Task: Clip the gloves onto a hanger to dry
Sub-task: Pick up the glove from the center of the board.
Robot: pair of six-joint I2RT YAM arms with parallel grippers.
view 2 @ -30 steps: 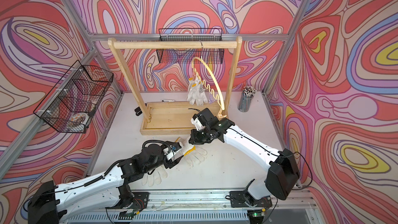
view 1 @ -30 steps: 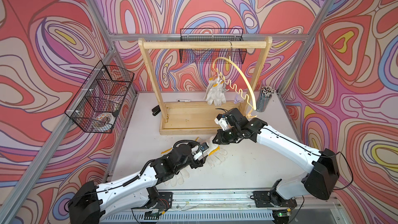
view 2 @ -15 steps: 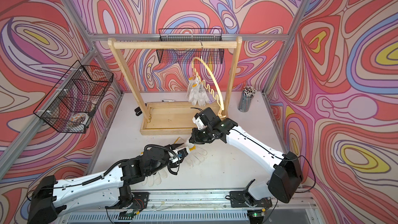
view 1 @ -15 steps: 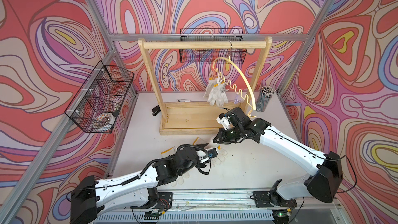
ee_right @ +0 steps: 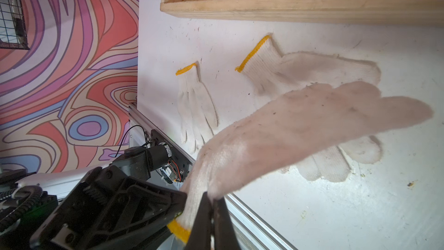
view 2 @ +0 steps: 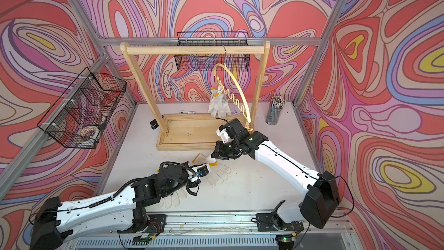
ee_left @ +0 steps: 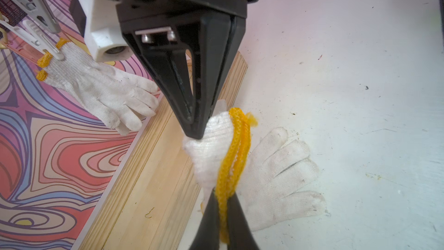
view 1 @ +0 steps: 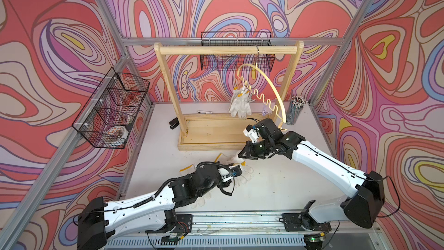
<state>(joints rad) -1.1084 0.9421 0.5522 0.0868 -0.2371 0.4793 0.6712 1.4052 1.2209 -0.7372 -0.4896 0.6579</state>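
One glove (ee_left: 211, 140) is stretched between the two arms just in front of the wooden frame (view 1: 206, 145), lifted off the table (view 1: 283, 183). The left gripper (ee_left: 222, 197) has its jaws clenched on the yellow cuff edge. The right gripper (ee_left: 195, 132) has its jaws pinched tight on the white ribbing beside it. In the left wrist view only the tips of the left jaws show, the rest cut off at the picture's edge. In both top views this glove is mostly hidden between the two gripper heads, with only a scrap of white and yellow showing. In the right wrist view its palm and fingers spread out blurred close to the lens. They cover part of a loose glove (ee_right: 288, 70) lying on the table before the frame. A farther glove (ee_right: 194, 102) lies on the table farther out from the frame, and in both top views the left arm covers all of it but a yellow cuff edge and some finger ends. The hanger (view 1: 271, 81) hangs by its hook from the frame's rail, with clipped gloves (view 1: 240, 107) dangling over the frame's base. Its clips (ee_left: 40, 15) show at the upper left in the left wrist view.
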